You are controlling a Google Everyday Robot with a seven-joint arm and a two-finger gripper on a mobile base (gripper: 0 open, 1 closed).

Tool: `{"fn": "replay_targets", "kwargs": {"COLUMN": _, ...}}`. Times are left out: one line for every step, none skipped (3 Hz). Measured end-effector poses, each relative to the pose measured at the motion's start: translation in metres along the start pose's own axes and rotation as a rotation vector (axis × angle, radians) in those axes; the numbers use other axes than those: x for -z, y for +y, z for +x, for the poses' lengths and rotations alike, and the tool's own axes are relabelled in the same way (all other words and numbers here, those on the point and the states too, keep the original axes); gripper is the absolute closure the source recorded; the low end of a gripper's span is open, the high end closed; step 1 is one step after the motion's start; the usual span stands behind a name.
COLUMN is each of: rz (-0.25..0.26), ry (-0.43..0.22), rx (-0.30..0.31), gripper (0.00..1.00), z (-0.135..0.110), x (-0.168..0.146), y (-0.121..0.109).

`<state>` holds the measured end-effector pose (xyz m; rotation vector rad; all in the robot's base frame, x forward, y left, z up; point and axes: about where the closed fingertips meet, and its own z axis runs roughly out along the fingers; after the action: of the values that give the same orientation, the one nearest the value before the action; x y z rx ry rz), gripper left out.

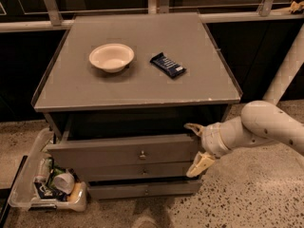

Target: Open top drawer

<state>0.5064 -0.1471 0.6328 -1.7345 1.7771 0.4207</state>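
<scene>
The top drawer [118, 150] stands pulled out toward the near side beneath the counter [142, 87], which carries a white bowl [111, 57] and a dark packet [168, 65]. The gripper [195, 146] is at the drawer's right end, jaws spread wide above and below the front panel

Cabinet top [142, 87]: 1 bowl [111, 57], 1 packet [167, 64]. Jaws at top drawer [109, 152] right end.
</scene>
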Motion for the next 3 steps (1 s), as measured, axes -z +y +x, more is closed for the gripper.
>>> {"fn": "replay_targets", "kwargs": {"rz": -0.005, "ry": -0.005, "rx": -0.001, "gripper": 0.37, "z": -0.0025, "x": 0.0024, "y": 0.0012}}
{"fn": "replay_targets", "kwargs": {"rz": -0.005, "ry": -0.005, "rx": -0.001, "gripper": 0.6, "z": -0.0052, "x": 0.0051, "y": -0.0011}}
{"fn": "replay_targets", "kwargs": {"rz": -0.005, "ry": -0.005, "rx": -0.001, "gripper": 0.84, "z": -0.0077, "x": 0.0081, "y": -0.0025}}
